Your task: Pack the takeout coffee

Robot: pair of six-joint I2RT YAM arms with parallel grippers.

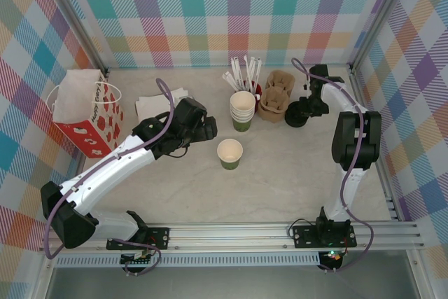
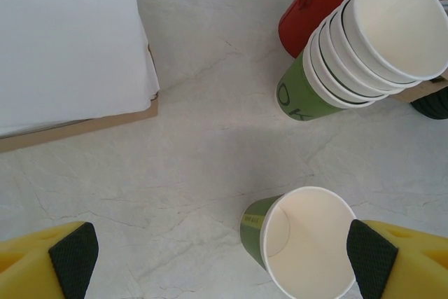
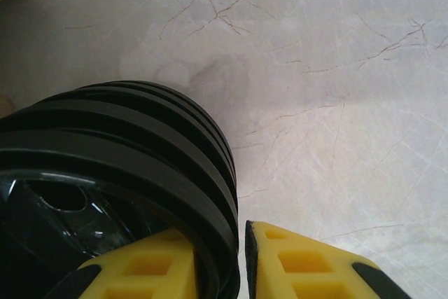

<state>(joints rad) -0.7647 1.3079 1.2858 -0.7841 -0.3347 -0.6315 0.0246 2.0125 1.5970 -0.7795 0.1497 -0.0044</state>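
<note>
The takeout coffee [image 1: 229,153] is a single green paper cup, cream inside, standing upright and empty mid-table. In the left wrist view the takeout coffee [image 2: 308,243] sits just inside the right-hand pad, with the left gripper [image 2: 222,257] open wide above it. From above, the left gripper [image 1: 208,131] hovers just left of the cup. The right gripper [image 1: 302,111] is at a stack of black lids [image 1: 295,118] at the back right. Close up, the right gripper [image 3: 210,271] straddles the rim of the lid stack [image 3: 126,145], one finger inside and one outside, with a thin gap at the outer pad.
A stack of green cups [image 1: 242,111] [image 2: 364,47] stands behind the single cup. A red holder of stirrers [image 1: 246,75] and cardboard cup carriers [image 1: 276,96] are at the back. White napkins [image 1: 157,106] [image 2: 70,40] and a red-and-white paper bag [image 1: 87,113] lie to the left.
</note>
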